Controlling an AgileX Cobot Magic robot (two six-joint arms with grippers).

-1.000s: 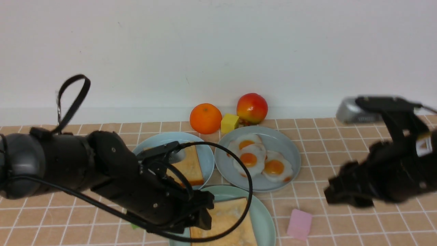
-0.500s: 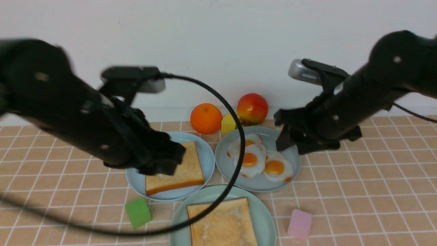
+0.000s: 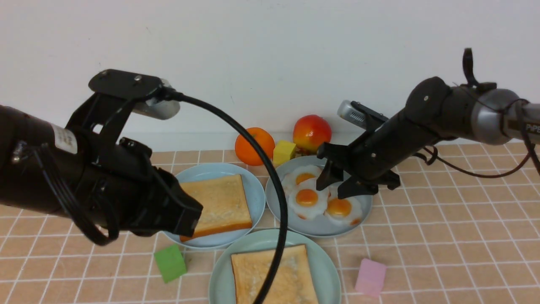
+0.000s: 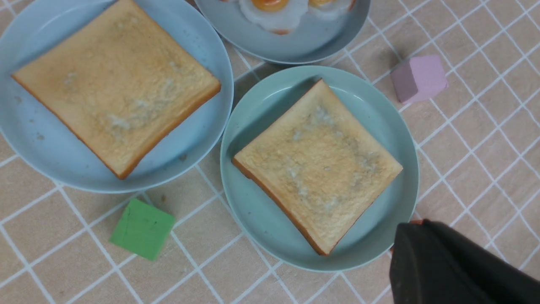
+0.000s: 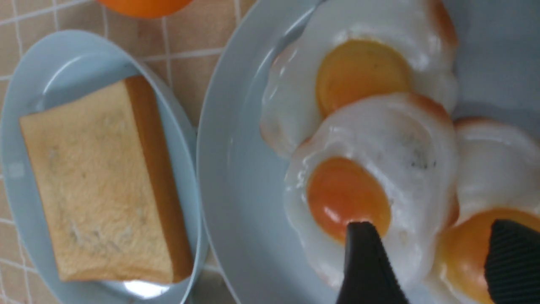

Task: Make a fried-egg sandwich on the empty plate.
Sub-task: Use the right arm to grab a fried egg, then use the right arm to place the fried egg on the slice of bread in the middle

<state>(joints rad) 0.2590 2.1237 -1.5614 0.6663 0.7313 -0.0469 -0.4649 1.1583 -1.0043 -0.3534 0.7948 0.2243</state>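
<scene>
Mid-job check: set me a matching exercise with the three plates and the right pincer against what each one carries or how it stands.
Column one:
1. mint-green plate
2. sky-blue plate
3. grey-blue plate
4. right pincer

Column two:
A. three fried eggs on it
B. near toast slice on it, closest to the robot
C. left toast slice on it, farther back on the robot's left
D. open, just above the eggs

Pairs: 1-B, 2-C, 3-A, 4-D.
</scene>
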